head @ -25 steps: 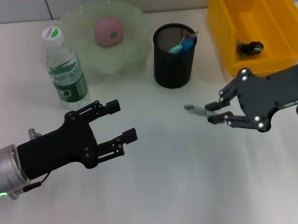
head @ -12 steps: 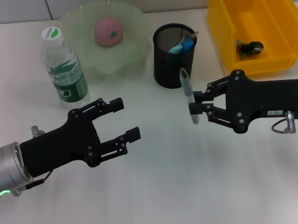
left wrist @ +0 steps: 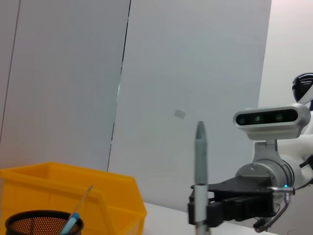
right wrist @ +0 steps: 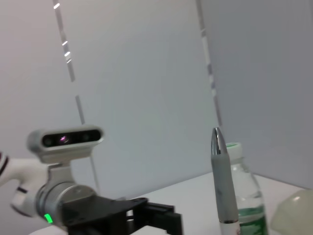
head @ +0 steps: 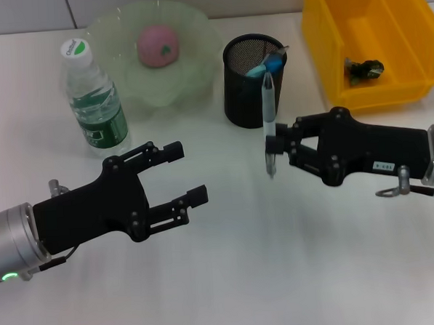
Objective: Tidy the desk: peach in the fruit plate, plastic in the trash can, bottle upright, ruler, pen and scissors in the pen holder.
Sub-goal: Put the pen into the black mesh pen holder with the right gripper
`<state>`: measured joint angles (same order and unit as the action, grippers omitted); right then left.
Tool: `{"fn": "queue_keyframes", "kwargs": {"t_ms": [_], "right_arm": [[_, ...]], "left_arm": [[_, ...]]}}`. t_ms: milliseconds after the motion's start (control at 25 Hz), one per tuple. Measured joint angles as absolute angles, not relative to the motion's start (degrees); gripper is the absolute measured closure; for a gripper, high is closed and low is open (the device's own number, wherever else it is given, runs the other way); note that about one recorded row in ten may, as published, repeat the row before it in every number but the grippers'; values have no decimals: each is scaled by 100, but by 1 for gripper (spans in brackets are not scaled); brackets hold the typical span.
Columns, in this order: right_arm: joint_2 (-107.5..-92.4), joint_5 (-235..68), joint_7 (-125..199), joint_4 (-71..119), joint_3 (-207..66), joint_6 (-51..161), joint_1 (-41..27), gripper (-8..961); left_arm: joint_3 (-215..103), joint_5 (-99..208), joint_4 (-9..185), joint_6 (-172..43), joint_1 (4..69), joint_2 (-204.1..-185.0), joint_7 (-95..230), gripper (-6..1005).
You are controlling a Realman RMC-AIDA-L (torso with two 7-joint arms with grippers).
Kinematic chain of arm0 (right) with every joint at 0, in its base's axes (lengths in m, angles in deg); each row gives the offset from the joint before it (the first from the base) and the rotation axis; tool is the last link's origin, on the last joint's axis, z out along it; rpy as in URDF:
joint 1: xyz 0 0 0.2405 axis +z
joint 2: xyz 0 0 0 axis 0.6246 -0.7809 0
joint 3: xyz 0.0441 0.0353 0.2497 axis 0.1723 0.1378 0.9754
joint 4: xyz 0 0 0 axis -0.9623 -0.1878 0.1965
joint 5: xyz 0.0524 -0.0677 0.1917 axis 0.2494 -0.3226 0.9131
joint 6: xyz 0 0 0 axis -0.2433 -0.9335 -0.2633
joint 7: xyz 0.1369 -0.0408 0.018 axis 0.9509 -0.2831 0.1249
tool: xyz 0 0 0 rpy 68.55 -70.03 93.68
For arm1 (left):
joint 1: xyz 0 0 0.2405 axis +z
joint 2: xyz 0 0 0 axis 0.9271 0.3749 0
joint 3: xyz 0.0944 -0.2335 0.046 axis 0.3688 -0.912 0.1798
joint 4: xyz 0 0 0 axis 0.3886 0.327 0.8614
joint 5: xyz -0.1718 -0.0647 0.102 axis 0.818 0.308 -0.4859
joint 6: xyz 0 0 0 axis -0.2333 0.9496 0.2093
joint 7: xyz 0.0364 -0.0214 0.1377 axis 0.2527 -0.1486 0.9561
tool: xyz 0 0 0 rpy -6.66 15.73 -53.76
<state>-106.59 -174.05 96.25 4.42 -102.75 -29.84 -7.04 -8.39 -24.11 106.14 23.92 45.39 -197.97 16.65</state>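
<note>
The right gripper [head: 273, 146] is clamped on a grey pen [head: 269, 123], holding it upright above the white desk [head: 280, 261], just in front of the black mesh pen holder [head: 251, 80]. The pen's upper end overlaps the holder's front wall in the head view, while its lower end points down toward the desk. In the left wrist view the pen [left wrist: 199, 176] stands vertical in the right gripper [left wrist: 200, 215], with the holder [left wrist: 41, 223] and the yellow bin [left wrist: 73, 191] off to one side.

The left gripper [head: 181, 175] hangs over the near left part of the desk with its fingers spread apart — it grasps nothing.

The holder already contains a blue-handled item [head: 264, 65]. Behind it and to the left sits the pale green plate [head: 189, 40] with the pink peach [head: 158, 45] in it. The water bottle [head: 92, 100] stands upright just left of the plate, green cap on top; the right wrist view shows the bottle [right wrist: 244, 196] right behind the pen [right wrist: 221, 186]. The yellow bin [head: 327, 40] sits at the far right — a dark crumpled piece [head: 363, 69] lies on its floor.
</note>
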Motion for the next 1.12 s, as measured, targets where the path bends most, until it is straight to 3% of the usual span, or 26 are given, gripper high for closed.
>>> {"fn": "queue_keyframes", "kwargs": {"t_ms": [560, 1120], "right_arm": [[-10661, -17286, 9500, 624, -10266, -2698, -644, 765], [-10638, -16351, 8869, 228, -10144, -2618, -1206, 757]], "left_arm": [[-840, -2421, 10565, 2315, 4469, -19802, 1669, 229], [-840, -2416, 10560, 2278, 4465, -19812, 1669, 229]]}}
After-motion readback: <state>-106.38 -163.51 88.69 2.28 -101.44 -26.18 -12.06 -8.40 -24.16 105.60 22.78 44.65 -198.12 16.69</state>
